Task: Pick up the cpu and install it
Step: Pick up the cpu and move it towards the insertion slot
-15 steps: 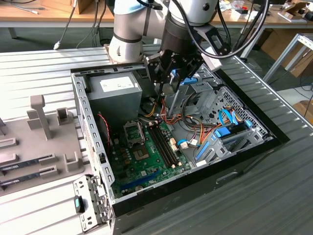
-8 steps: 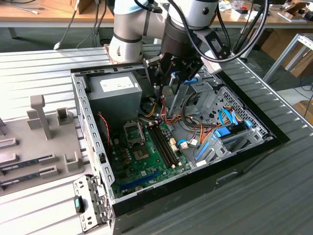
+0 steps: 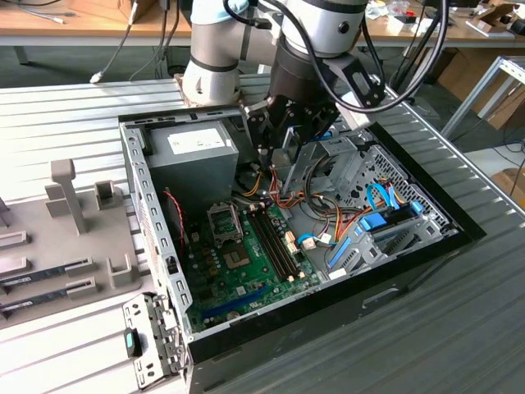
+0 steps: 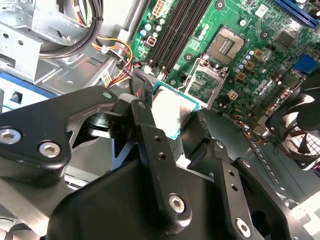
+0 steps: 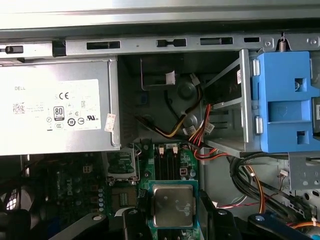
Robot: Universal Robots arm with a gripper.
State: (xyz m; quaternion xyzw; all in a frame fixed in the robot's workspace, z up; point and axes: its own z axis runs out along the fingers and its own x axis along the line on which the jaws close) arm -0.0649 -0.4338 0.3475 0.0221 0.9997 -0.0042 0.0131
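My gripper (image 5: 172, 222) is shut on the cpu (image 5: 172, 205), a small square chip with a pale silvery top and a teal edge. The chip sits flat between the two black fingers (image 5: 131, 222) in both wrist views, cpu (image 4: 172, 114) and gripper (image 4: 172, 127). It hangs above the green motherboard (image 3: 246, 267), over the memory slots (image 3: 271, 238) and apart from the board. The open cpu socket (image 3: 223, 222) lies a little toward the exterior view's left of the gripper (image 3: 287, 152); in the second wrist view the socket (image 4: 207, 82) is just beyond the chip.
The grey power supply box (image 3: 193, 156) fills the case's far corner beside the socket. Bundled coloured cables (image 3: 271, 185) and a metal drive cage (image 3: 340, 168) crowd the gripper. A blue drive bracket (image 5: 285, 102) and the black case fan (image 4: 300, 125) stand close by. The case wall (image 3: 143, 205) borders the board.
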